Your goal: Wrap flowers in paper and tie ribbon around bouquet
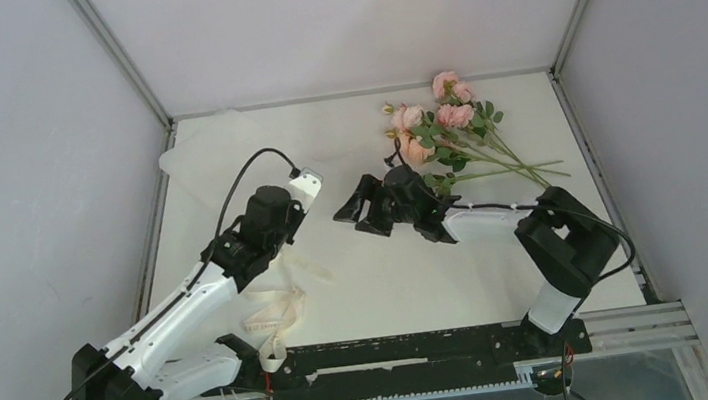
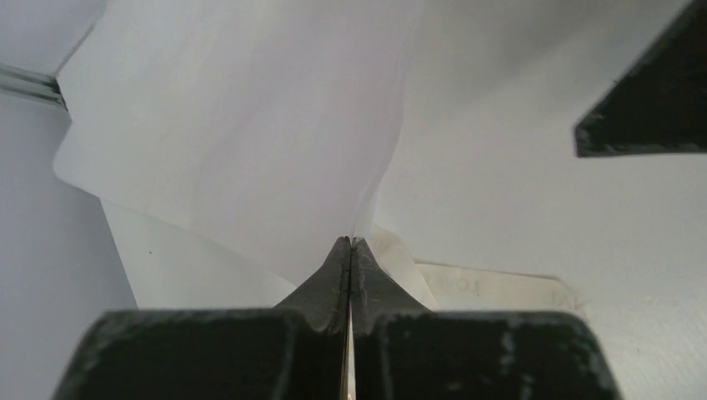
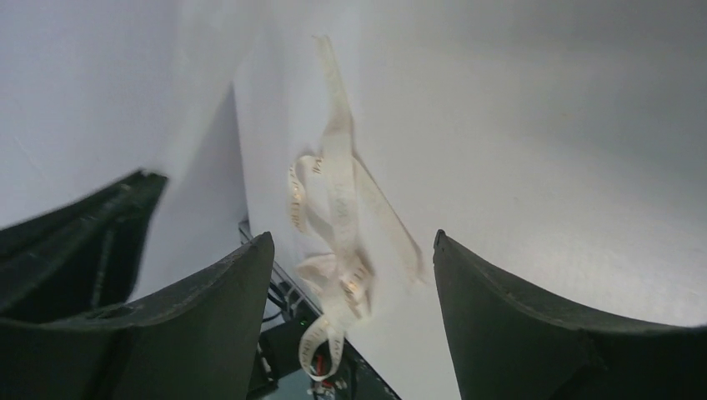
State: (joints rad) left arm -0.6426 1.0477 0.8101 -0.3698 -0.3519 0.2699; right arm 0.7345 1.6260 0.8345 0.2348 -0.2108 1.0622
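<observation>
Now the left tool (image 2: 351,243) is pinched shut on the paper (image 2: 242,125) at 11 o'clock. The right tool (image 1: 351,212) stands wide. The flowers (image 1: 437,125) lie at 1 o'clock, the ribbon (image 1: 278,319) at 7.

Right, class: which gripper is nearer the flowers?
Right. The right gripper sits open just beside the flowers, toward the middle; the left gripper, shut on the paper, lies beyond it.

**Three Cameras, One Bench**

The top camera is looking down from above and behind both arms, covering the whole bench (image 1: 499,274). The left wrist camera is riding close behind the left claw (image 2: 351,243), facing the paper (image 2: 250,125) just past its tips. The right wrist camera is peering out through the right claw (image 3: 352,242) at the ribbon (image 3: 338,167) beyond it, also showing from above.
</observation>
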